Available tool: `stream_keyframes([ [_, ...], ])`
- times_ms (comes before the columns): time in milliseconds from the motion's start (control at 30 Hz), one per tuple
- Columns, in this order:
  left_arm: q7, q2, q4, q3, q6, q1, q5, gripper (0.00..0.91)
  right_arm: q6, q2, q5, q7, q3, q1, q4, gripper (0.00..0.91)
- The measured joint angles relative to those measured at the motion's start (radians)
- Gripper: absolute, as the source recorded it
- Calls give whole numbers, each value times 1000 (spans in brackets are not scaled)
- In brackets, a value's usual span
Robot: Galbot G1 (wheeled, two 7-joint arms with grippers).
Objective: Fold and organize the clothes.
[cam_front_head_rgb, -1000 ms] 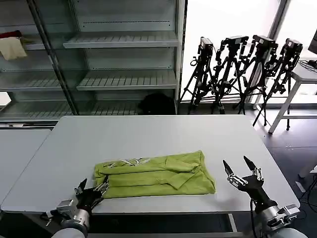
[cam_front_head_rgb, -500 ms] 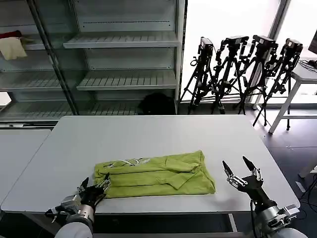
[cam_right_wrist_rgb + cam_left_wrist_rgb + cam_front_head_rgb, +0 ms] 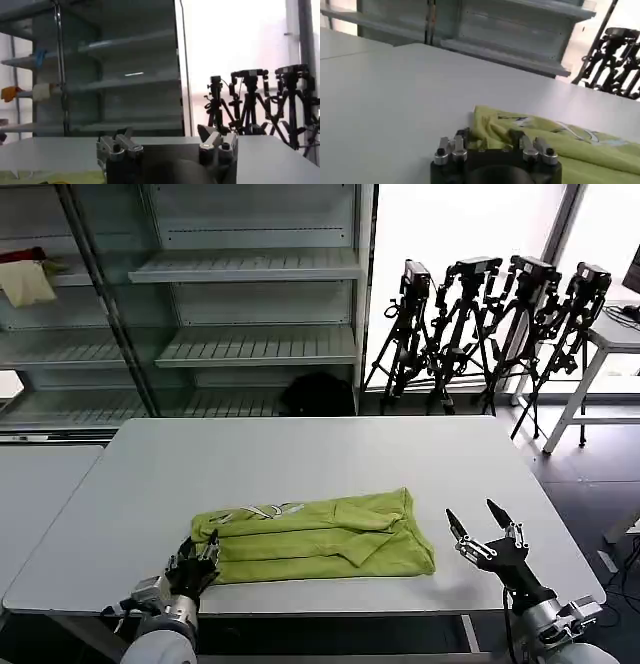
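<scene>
The lime-green T-shirt (image 3: 315,536) lay partly folded in the lower middle of the head frame on the table (image 3: 300,454); soft and light, I judged it best taken by a corner or hem. My left gripper (image 3: 197,561) sat at the shirt's lower-left corner, though I could not tell whether its fingers had closed. The left wrist view showed the white print (image 3: 570,131) up close, while my right gripper (image 3: 480,536) stood spread open at lower right, apart from the cloth.

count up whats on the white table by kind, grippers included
Lime-green T-shirt, folded on the table: 1
Grippers: 2, the left gripper at the shirt's near left corner and the right gripper open, off its right end
Total: 3
</scene>
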Motion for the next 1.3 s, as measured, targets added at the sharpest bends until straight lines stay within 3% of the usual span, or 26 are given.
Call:
stream_keyframes([
  [433, 0, -18, 30, 56, -26, 2, 67, 0, 0, -1, 1, -3, -3, 4, -2, 907],
  [733, -13, 9, 7, 52, -26, -6, 55, 0, -10, 3, -1, 4, -6, 10, 6, 907],
  [933, -17, 79, -22, -8, -8, 1, -10, 0, -14, 7, -6, 7, -12, 17, 10, 907],
  [1300, 6, 289, -5, -227, -7, 32, -176, 0, -16, 7, -8, 8, -24, 28, 11, 907],
])
